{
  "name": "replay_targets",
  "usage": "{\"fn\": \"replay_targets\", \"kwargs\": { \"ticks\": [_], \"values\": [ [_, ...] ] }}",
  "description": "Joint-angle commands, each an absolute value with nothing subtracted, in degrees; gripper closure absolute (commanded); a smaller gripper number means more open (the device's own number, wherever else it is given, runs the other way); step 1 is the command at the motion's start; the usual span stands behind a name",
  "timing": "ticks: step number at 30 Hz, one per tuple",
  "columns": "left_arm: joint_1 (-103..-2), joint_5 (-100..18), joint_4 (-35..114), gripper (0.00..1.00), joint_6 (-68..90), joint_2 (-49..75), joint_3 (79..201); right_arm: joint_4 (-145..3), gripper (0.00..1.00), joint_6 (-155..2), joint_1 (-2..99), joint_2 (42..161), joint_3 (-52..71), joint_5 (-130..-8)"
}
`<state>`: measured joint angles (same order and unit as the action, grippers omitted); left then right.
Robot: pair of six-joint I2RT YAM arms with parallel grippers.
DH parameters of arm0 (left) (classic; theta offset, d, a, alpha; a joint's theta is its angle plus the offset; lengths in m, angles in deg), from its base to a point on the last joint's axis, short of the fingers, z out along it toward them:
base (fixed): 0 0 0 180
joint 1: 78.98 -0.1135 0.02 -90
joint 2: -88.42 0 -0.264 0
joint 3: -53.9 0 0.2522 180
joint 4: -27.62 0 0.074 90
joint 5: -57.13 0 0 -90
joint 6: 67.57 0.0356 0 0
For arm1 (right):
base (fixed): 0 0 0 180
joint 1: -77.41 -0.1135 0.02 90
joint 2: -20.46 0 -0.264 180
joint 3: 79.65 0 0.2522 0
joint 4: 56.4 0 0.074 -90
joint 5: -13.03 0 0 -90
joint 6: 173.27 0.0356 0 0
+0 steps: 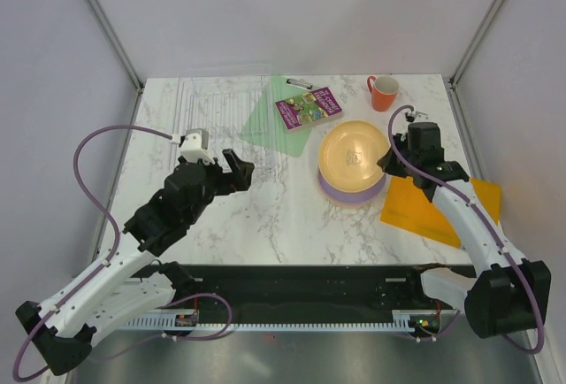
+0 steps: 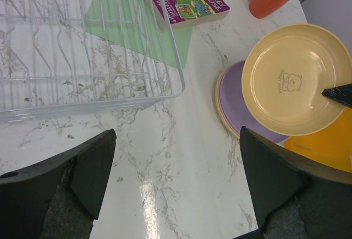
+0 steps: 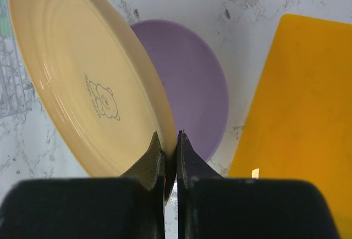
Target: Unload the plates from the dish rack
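Note:
My right gripper [image 1: 386, 161] is shut on the rim of a yellow-orange plate [image 1: 354, 156] with a small bear print, held tilted just above the lilac purple plate [image 1: 340, 194] on the table. In the right wrist view the gripper [image 3: 170, 142] pinches the yellow plate [image 3: 82, 79] over the purple plate [image 3: 192, 79]. The left wrist view shows the yellow plate [image 2: 291, 79] above the purple plate [image 2: 234, 93], with more rims under it. The clear dish rack [image 1: 221, 110] stands at the back left, holding no plates; it also shows in the left wrist view [image 2: 82, 46]. My left gripper [image 1: 237, 170] is open and empty.
An orange mug [image 1: 383, 92] stands at the back right. A purple book [image 1: 309, 108] lies on a pale green sheet [image 1: 287, 127] beside the rack. An orange mat [image 1: 433, 207] lies right of the plates.

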<state>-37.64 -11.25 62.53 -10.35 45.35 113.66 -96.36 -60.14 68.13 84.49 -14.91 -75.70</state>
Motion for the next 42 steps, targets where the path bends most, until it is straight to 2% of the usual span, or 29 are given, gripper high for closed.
{"fn": "replay_targets", "kwargs": {
  "ticks": [1,10,13,14,17,18,20,22,29,32,42],
  "values": [
    [-37.50,-7.04,63.27,0.01,-5.97,45.62,113.36,-94.51,0.96,-60.60,69.24,87.86,-15.79,-71.62],
    [-37.50,-5.45,63.97,0.01,-6.14,45.88,112.04,-90.03,0.94,-60.59,72.13,93.05,-19.13,-67.66],
    [-37.50,-5.54,63.97,0.01,-6.23,45.62,111.78,-89.50,0.88,-61.12,72.93,94.55,-19.57,-66.17],
    [-37.50,-5.63,63.97,0.01,-6.23,45.61,111.87,-89.24,0.85,-61.39,73.10,95.07,-19.66,-65.90],
    [-37.50,-5.63,63.88,0.01,-6.23,45.26,111.87,-89.14,0.64,-61.74,73.54,95.95,-19.92,-64.76],
    [-37.50,-5.63,63.97,0.01,-6.31,45.26,111.87,-89.23,0.50,-61.91,73.63,95.96,-20.10,-64.50],
    [-37.50,-5.54,63.88,0.01,-6.32,45.00,112.04,-89.14,0.43,-62.18,73.63,95.78,-20.36,-64.49],
    [-37.50,-5.37,63.97,0.01,-6.23,45.00,111.95,-89.32,0.29,-62.44,73.63,95.43,-20.54,-64.58],
    [-37.50,-5.28,63.88,0.01,-6.40,44.82,111.08,-92.82,0.14,-64.29,73.55,90.52,-19.40,-69.23],
    [-37.50,-4.58,63.97,0.00,-5.70,44.56,111.16,-95.46,0.03,-65.34,73.54,86.22,-17.91,-73.18],
    [-37.50,-1.24,62.74,0.00,2.81,44.56,116.61,-93.63,0.02,-66.84,73.54,70.82,-18.25,-80.05]
  ]
}}
